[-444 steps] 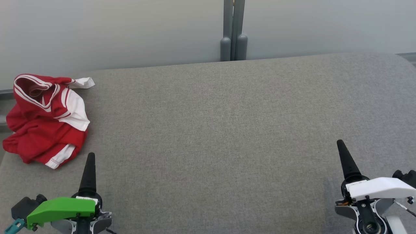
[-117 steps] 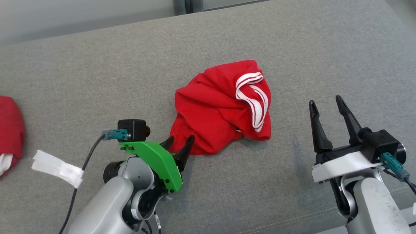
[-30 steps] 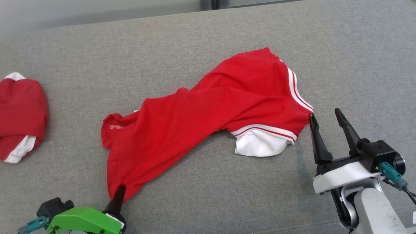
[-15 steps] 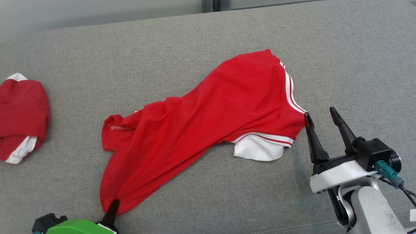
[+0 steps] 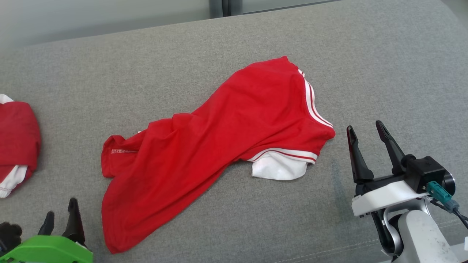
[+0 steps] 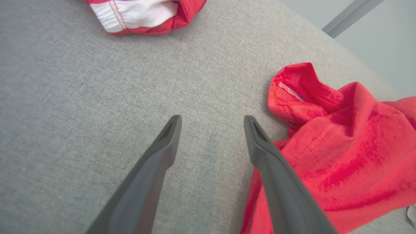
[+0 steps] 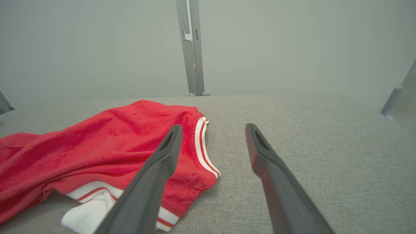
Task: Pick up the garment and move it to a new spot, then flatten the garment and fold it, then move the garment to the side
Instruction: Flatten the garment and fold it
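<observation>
Rumpled red jersey garment with white striped trim [image 5: 219, 138], sprawled on coarse grey woven upholstery [image 5: 146, 65], left gripper [image 5: 60, 219] beside its hem, fingers apart, right gripper [image 5: 364, 127] fingers apart too

R gripper [image 7: 213, 128] jaws spread wide, nothing btwn them, fingers out over the grey fabric bench [image 7: 308, 136]. Red garment [image 7: 97, 146] lies rumpled on the bench's left half, w/ white-striped trim and a white patch at its near end. Gripper's left finger crosses in front of that trim, contact can't be told. Past bench's far edge, a grey post [image 7: 191, 48] stands upright against a pale wall [image 7: 81, 48].
</observation>
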Controlling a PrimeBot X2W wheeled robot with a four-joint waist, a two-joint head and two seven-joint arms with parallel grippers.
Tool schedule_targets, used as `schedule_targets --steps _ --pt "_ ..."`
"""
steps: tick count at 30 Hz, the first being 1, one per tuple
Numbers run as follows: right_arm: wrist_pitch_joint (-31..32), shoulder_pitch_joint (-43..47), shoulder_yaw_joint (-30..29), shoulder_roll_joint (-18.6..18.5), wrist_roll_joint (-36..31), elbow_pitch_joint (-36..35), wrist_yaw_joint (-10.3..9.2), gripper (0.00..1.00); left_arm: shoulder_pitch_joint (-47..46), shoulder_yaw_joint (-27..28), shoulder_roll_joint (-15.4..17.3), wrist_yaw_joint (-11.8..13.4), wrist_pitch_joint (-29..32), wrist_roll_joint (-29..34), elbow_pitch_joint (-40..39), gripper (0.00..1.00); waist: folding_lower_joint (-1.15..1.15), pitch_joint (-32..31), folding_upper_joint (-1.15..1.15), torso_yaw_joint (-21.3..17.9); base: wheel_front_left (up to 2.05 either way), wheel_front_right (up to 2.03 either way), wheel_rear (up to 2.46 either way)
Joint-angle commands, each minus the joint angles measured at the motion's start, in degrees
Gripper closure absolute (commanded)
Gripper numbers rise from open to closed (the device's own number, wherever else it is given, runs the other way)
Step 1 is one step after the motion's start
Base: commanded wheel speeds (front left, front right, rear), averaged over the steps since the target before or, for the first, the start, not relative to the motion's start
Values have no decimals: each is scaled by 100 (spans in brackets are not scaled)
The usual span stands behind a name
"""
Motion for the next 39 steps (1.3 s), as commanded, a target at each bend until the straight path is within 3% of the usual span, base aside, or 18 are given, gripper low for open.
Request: schedule_targets --steps 1,6,12,16,19,26,33,34,35,36,39 --pt "-17 68 -7 8 3 -22 -2 0 -67 -102 66 85 -8 191 -148 0 0 -5 0 -27 0 0 0" --pt "-17 -50 41 31 9 -15 -2 0 -611 -841 215 175 424 796 -1151 0 0 25 0 -179 0 0 0" --pt "-17 -148 21 91 2 -73 -2 0 -1447 -2060 -229 -59 1197 1146 -1713 0 0 122 0 -550 0 0 0" --pt "-17 -164 -43 143 13 -112 -2 0 -1907 -2754 -597 -170 1670 1334 -1387 0 0 229 0 -853 0 0 0" --pt "-17 -199 -104 206 15 -169 -2 0 -2237 -3073 -851 -220 1967 1371 -687 0 0 339 0 -1163 0 0 0" --pt "-17 -168 -197 265 -31 -331 -2 0 -2632 -2998 -948 -131 1787 1579 651 0 0 425 0 -1600 0 0 0" --pt "-17 -61 -280 282 -64 -379 -2 0 -2673 -3085 -1126 -359 1847 1399 1118 0 0 409 0 -1726 0 0 0" --pt "-17 -59 -286 283 -69 -376 -2 0 -2659 -3102 -1180 -412 1863 1343 1147 51 0 401 0 -1735 0 0 0" --pt "-17 -57 -287 285 -73 -371 -2 0 -2654 -3103 -1261 -490 1829 1280 1141 94 0 393 0 -1741 0 0 0" --pt "-17 -57 -285 285 -69 -362 -2 0 -2659 -3099 -1304 -557 1799 1252 1132 100 0 383 0 -1748 0 0 0" --pt "-17 -80 -251 285 -87 -342 -2 0 -2743 -3085 -1347 -632 1678 1289 1144 100 0 326 0 -1776 0 0 0"
